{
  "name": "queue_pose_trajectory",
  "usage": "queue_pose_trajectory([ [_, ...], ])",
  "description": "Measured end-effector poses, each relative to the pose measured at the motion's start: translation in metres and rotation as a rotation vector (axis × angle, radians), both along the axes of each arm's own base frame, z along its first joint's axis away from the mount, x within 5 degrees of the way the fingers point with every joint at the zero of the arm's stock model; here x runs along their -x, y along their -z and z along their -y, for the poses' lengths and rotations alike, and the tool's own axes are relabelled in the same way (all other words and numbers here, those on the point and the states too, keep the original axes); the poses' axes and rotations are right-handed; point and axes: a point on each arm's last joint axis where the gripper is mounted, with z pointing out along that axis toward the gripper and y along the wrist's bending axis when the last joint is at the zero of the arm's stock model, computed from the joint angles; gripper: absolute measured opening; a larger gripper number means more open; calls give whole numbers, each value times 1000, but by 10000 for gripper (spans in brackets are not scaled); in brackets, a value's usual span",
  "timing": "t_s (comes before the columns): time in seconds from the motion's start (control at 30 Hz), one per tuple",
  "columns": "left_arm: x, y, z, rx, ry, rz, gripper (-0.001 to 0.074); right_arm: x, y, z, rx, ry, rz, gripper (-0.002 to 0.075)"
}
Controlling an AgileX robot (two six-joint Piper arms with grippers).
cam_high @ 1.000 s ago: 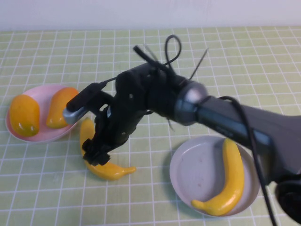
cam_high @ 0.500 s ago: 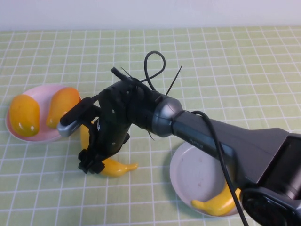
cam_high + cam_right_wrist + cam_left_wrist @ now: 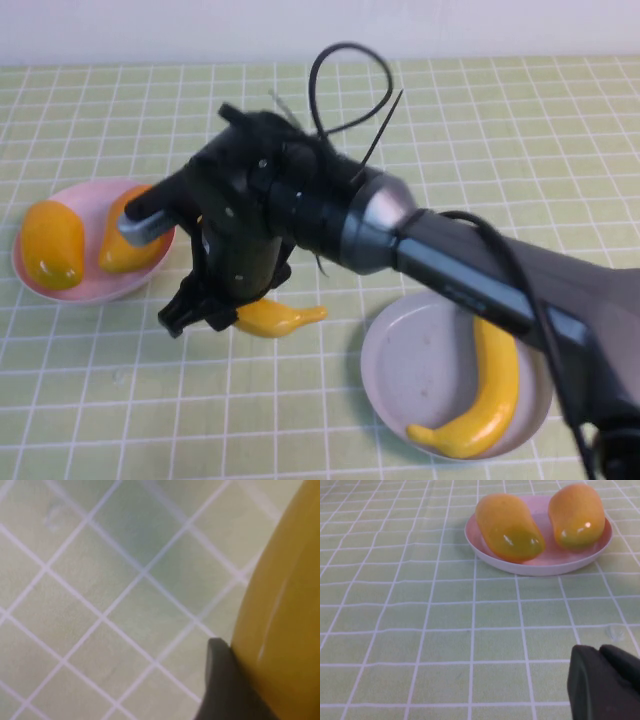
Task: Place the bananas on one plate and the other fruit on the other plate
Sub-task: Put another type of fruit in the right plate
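The right gripper (image 3: 205, 312) has its fingers (image 3: 225, 680) pinching one banana (image 3: 275, 318) between the two plates. The other banana (image 3: 480, 395) lies on the grey-blue plate (image 3: 410, 370). Both mangoes (image 3: 507, 527) sit on the pink plate (image 3: 535, 567). The left gripper (image 3: 605, 685), fingers pressed together, hovers near that plate above the worktop (image 3: 420, 630).

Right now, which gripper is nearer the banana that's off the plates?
Right. The right gripper is down on the loose banana, a finger against its skin. The left gripper is parked apart, facing the pink plate.
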Motion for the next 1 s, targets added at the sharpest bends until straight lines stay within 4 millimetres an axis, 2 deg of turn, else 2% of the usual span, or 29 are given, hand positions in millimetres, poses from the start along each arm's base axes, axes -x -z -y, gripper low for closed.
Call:
queue_pose_trajectory([
  [0.1, 0, 0, 0, 0, 0, 0, -3, 11, -33, 20, -25, 87, 40, 310],
  [0.2, 0, 0, 0, 0, 0, 0, -3, 21, -43, 46, -7, 177, 26, 309],
  [0.43, 0, 0, 0, 0, 0, 0, -3, 40, -21, 127, 42, 470, -100, 309],
  [0.53, 0, 0, 0, 0, 0, 0, -3, 42, -9, 150, 1, 588, -154, 309],
  [0.77, 0, 0, 0, 0, 0, 0, -3, 41, 15, 159, -61, 672, -235, 309],
  [1.0, 0, 0, 0, 0, 0, 0, -3, 39, 20, 165, -60, 696, -254, 309],
])
